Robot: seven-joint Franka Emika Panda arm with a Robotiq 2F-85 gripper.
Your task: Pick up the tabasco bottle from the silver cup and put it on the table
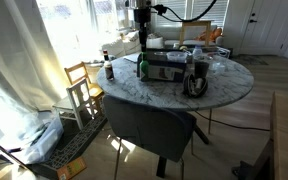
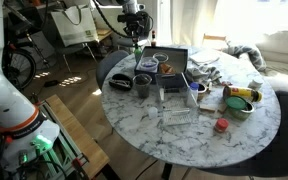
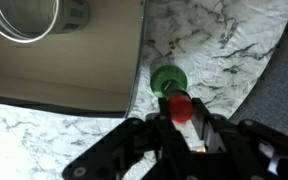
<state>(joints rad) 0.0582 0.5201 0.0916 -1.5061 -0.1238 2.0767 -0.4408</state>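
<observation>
The tabasco bottle (image 3: pixel 168 80) is held upright just above the table (image 3: pixel 224 40). On my wrist feed I look straight down on it, the green body at twelve o'clock from its red cap. The gripper (image 3: pixel 181 118) comes in from six o'clock, with a dark finger on either side of the cap. They pinch it.

In an exterior view the bottle (image 1: pixel 142 68) is near the table's (image 1: pixel 224 95) rim, with the gripper (image 1: pixel 141 42) directly above it at twelve o'clock. In the exterior view from the opposite side the gripper (image 2: pixel 135 45) hangs over the rim of the table (image 2: pixel 184 140), and I can make out the green bottle under it.

On the wrist feed a deep, open grey-brown box (image 3: pixel 74 65) stands just beside the bottle at nine o'clock. The silver cup (image 3: pixel 29 20) shows at eleven o'clock, well apart from the bottle. It rests in the box.

In an exterior view a dark brown bottle (image 1: pixel 109 70) stands at nine o'clock from the tabasco bottle. The dark box (image 1: pixel 196 75) is at three o'clock. A wooden chair (image 1: pixel 82 88) sits off the table at eight o'clock, and a grey chair (image 1: pixel 149 125) at six.
</observation>
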